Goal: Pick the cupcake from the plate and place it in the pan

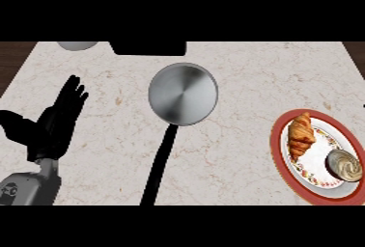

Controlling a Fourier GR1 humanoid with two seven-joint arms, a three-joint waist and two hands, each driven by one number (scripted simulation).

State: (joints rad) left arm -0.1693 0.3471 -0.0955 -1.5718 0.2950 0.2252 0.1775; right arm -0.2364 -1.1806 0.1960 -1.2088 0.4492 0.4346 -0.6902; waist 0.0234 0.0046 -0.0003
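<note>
At the left side of the counter, the left hand rests with its fingers straight and released, holding nothing; its forearm is cut off by the lower edge. Near the top edge, a pale round object and a dark object are only partly in view, so I cannot say what they are. In the middle lies the pan, empty, its black handle running down to the lower edge. At the right, the plate with a red rim carries a croissant and the cupcake; the plate is partly cut off. The right hand does not show. No writing can be read.
</note>
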